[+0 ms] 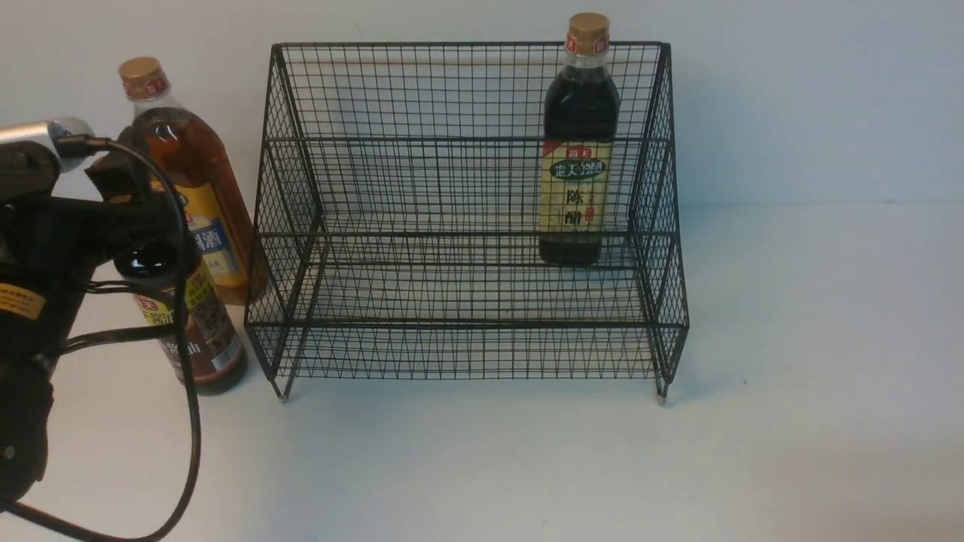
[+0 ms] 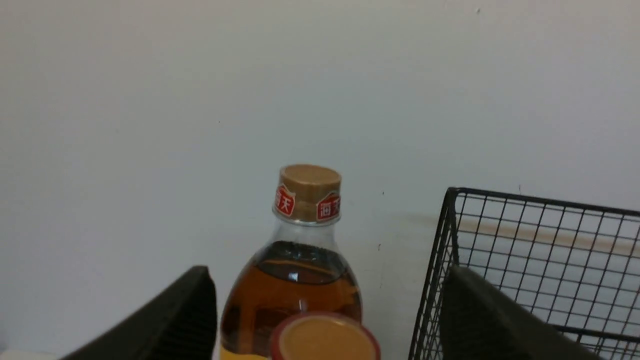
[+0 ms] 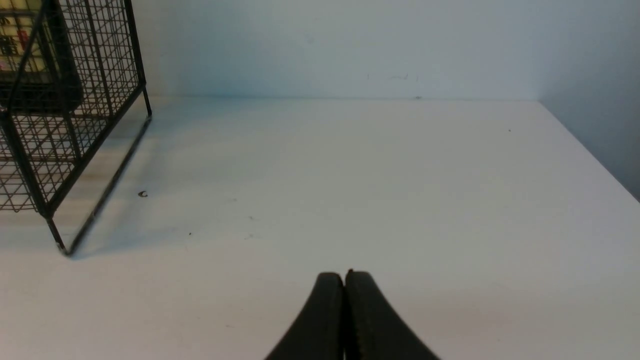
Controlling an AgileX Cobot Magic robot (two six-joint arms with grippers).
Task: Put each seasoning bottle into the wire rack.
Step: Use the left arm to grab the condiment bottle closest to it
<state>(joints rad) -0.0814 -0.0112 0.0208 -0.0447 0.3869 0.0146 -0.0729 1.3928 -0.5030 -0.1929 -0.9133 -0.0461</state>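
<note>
Front view: the wire rack is seen at the middle of the frame, set on the white tabletop. One dark square bottle, cream-labelled and tan-capped, is found upright on the upper, rear tier at the rack's right end, its cap raised above the top wire. Two more bottles are placed outside the rack, at the left of the frame. The amber bottle is stood further back, just beside the rack's left side. The dark round bottle is stood in front of it, near the rack's front left foot. The round bottle's neck is covered by the left arm, from which a black cable is looped down.

Left wrist view: the left end effector is shown spread wide, its black fingers at the lower left and lower right. The round bottle's red-rimmed top is caught between them at the bottom edge, touched by neither, and the amber bottle is seen behind it.

Right wrist view: the right end effector is shown pressed together on nothing at the bottom centre, over bare tabletop. The rack's corner is seen at the upper left.
</note>
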